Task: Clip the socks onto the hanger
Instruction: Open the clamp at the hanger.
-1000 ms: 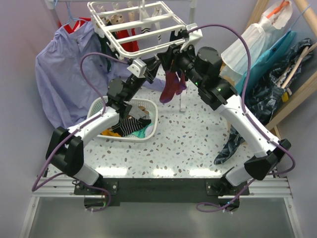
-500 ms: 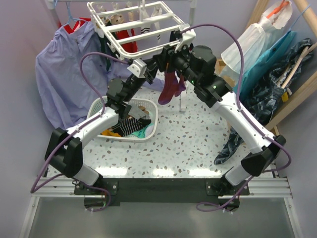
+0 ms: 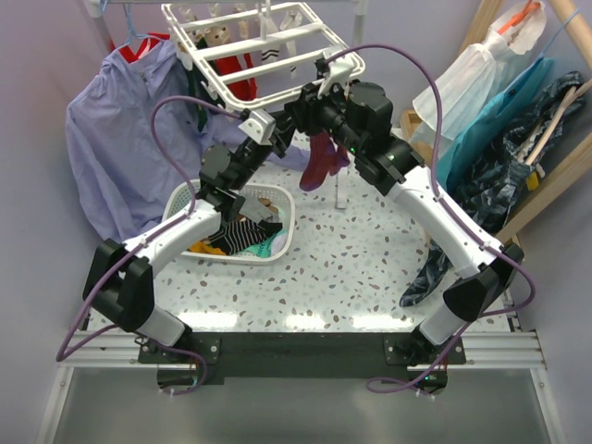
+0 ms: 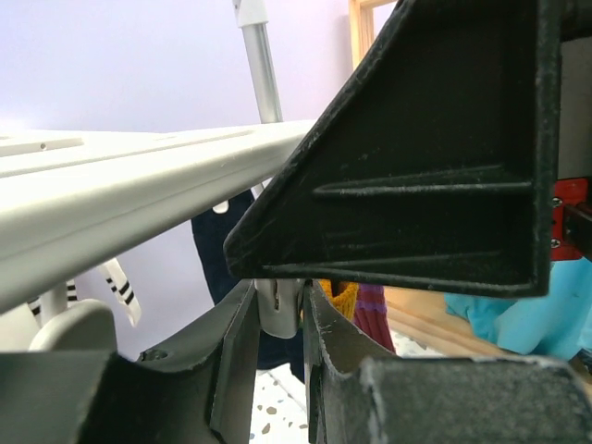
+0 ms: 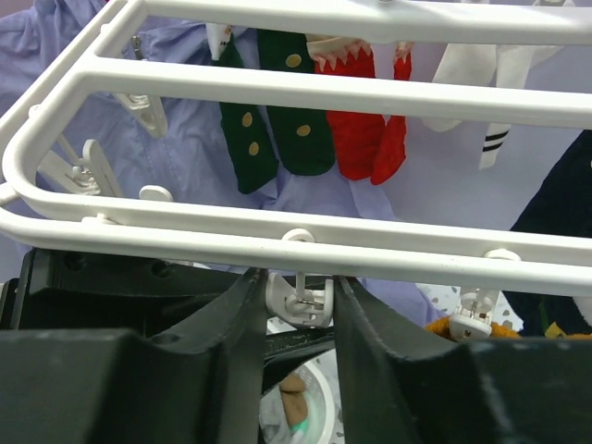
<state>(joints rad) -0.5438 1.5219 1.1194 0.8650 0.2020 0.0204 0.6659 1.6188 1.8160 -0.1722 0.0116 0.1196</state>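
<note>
The white hanger (image 3: 268,46) hangs at the back, its bars also in the right wrist view (image 5: 324,92) and left wrist view (image 4: 139,176). Green (image 5: 277,139), red (image 5: 370,139) and a purple sock (image 3: 319,165) hang clipped on it. More socks (image 3: 242,233) lie in the basket. My right gripper (image 3: 305,104) (image 5: 301,296) is closing on a white clip (image 5: 301,303) under the near bar. My left gripper (image 3: 268,129) (image 4: 279,314) is shut on a white clip (image 4: 277,319), right under the right gripper's fingers. I cannot tell whether it is the same clip. Neither gripper holds a sock.
The white slotted basket (image 3: 287,208) stands on the speckled table under the left arm. A lavender shirt (image 3: 120,139) hangs at the back left. Clothes (image 3: 499,139) and a wooden frame (image 3: 555,157) crowd the right. A dark cloth (image 3: 430,268) hangs from the wooden frame.
My right gripper has moved left along the hanger's near bar, close up to the left gripper. The hanger has shifted slightly left. The left arm has barely moved.
</note>
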